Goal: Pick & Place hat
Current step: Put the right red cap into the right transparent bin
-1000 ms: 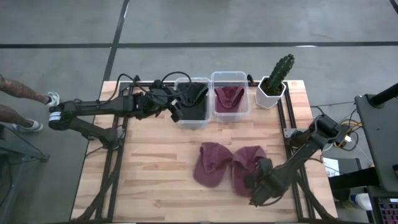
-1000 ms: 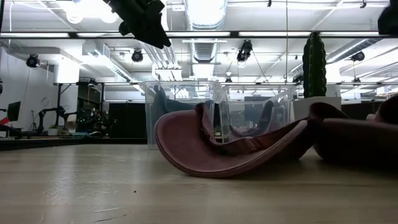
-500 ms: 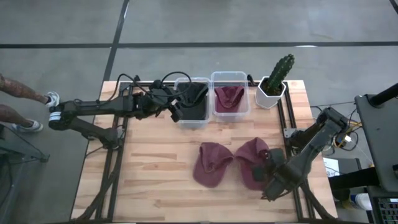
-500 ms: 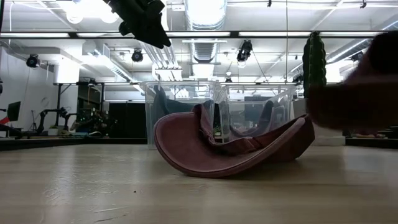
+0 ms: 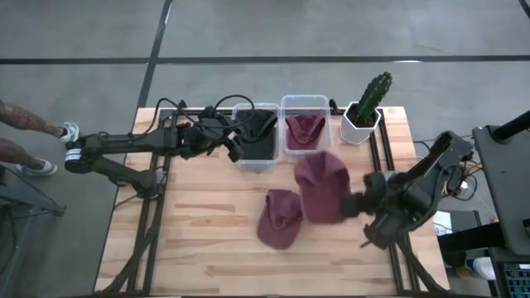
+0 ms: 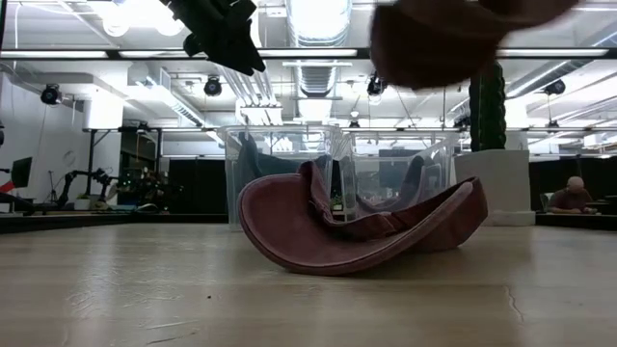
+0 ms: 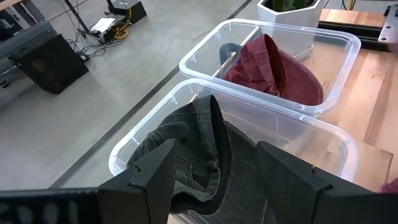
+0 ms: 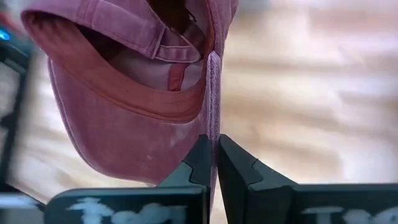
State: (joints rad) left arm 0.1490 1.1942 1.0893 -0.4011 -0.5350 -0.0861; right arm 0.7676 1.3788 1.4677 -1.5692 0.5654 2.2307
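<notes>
Showing two clear bins at upper centre of the high view: the left bin (image 5: 256, 139) holds a dark hat (image 7: 193, 155), the right bin (image 5: 306, 132) a maroon hat (image 7: 273, 65). A cactus (image 5: 368, 103) stands just right of them. The right gripper (image 8: 213, 163), at centre right, is clamped on a second maroon hat (image 5: 321, 186) raised above the table (image 5: 199, 240). A third hat (image 5: 280, 219) lies at centre. The left gripper (image 7: 214, 171) hovers over the left bin, fingers apart.

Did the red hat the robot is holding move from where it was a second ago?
Yes. The maroon cap pinched in the right gripper has come up off the table and toward the clear bins, while the other maroon cap stayed put.
</notes>
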